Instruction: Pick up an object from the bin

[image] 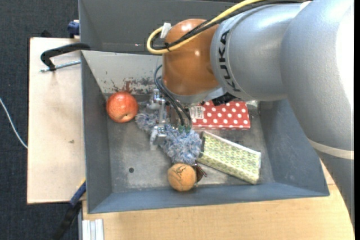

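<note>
The big silver robot arm [270, 53] reaches into the grey metal bin [107, 177] from the right. An orange round cover [188, 59] sits at its wrist. The hand [159, 129] is low in the middle of the bin, right at a fluffy grey-blue cloth [183, 146]. A round red apple [122, 107] lies to the left. A red box with white dots [220, 115] lies on the right. A pale green flat box [230, 157] lies in front of it, beside the cloth. A small brown ball [181, 177] rests by the front wall.
</note>
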Controlling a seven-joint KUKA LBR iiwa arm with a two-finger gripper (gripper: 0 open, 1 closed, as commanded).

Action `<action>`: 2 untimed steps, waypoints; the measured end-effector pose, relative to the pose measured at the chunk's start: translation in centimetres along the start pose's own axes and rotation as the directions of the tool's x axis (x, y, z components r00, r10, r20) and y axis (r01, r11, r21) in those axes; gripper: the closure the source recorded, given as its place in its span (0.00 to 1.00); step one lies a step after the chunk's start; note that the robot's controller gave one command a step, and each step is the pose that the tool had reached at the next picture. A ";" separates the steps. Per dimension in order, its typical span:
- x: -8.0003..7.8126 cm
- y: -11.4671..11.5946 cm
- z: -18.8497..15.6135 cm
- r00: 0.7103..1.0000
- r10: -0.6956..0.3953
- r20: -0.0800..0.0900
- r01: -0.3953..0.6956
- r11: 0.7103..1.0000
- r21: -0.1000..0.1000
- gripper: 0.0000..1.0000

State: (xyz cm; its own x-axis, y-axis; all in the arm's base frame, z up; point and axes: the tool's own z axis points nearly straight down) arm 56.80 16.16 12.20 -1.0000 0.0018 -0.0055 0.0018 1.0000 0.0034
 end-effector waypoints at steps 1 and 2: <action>-0.1 -3.5 0.8 0.982 0.187 -0.005 -0.187 0.982 0.002 0.00; -2.4 -5.2 0.8 1.000 0.003 0.001 -0.003 1.000 0.001 0.00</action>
State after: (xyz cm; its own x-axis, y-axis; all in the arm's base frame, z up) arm 59.24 11.00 11.39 -1.0000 0.0047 -0.0069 0.0047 1.0000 0.0022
